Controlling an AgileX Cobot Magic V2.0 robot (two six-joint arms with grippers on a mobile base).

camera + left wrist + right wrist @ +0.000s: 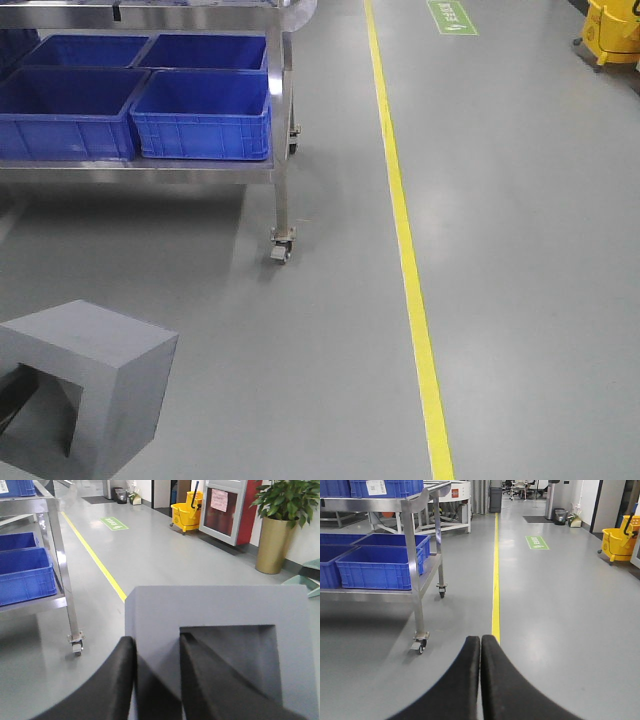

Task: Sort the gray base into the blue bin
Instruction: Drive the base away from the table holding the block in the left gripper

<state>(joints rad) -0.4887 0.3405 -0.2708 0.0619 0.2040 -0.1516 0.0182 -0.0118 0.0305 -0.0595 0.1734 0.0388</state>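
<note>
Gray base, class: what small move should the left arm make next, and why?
Probably carry the gray base forward toward the blue bin without releasing. The left gripper pinches one wall, one finger inside the recess, while the bin sits on the cart shelf well ahead, so letting go now would likely miss it.

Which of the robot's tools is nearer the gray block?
Left. The left tool clamps a wall of the gray base, one finger inside its recess. The right tool, shut and empty, sees no base.
</note>
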